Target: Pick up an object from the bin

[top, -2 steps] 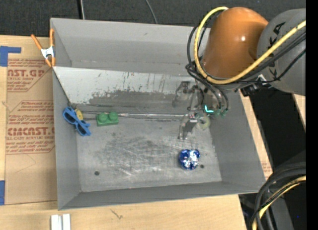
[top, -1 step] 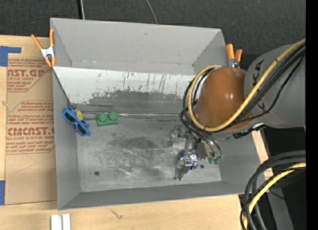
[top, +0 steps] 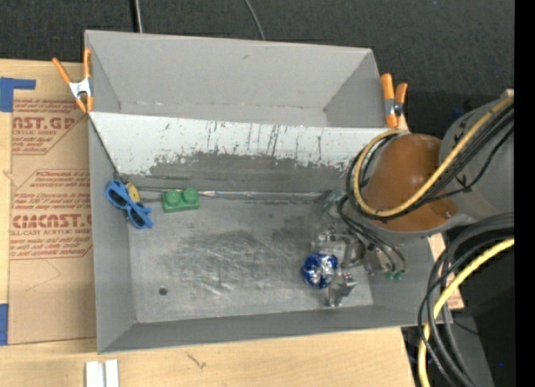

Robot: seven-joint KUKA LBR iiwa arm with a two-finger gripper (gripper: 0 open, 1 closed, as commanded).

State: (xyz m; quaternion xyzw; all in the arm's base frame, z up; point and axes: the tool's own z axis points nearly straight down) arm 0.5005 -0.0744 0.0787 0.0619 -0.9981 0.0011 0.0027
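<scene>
Three loose things on the floor of the grey bin (top: 113, 277), and only one of them close enough to matter. Nearest: a small blue ball (top: 318, 270), shiny and crinkled like foil, lying right at the fingers (top: 337, 295), on the side turned away from the arm (top: 401, 180). Seemingly sits in the gap between the two tips, one tip to the nearer side of it and one to the farther side. Roundish, so no long axis to line up against; judged equally fair game from any angle. Fingers apparently released and spread, low over the bin floor and astride the ball rather than clamped on it. Hard to say whether either tip already touches the foil, because cables and metal crowd that spot. No sign of the ball lifted clear of the floor. Well apart from the fingers, far across the bin on the side opposite the arm: a green block (top: 180, 201) against the foot of the back wall, and beyond it a blue clip (top: 128, 202) by the far side wall. Neither within reach without a long traverse. Judged next step: close squarely on the ball, then lift straight up. Likely risk: a slick round thing squirting out sideways from between the tips, toward the open floor away from the arm.
</scene>
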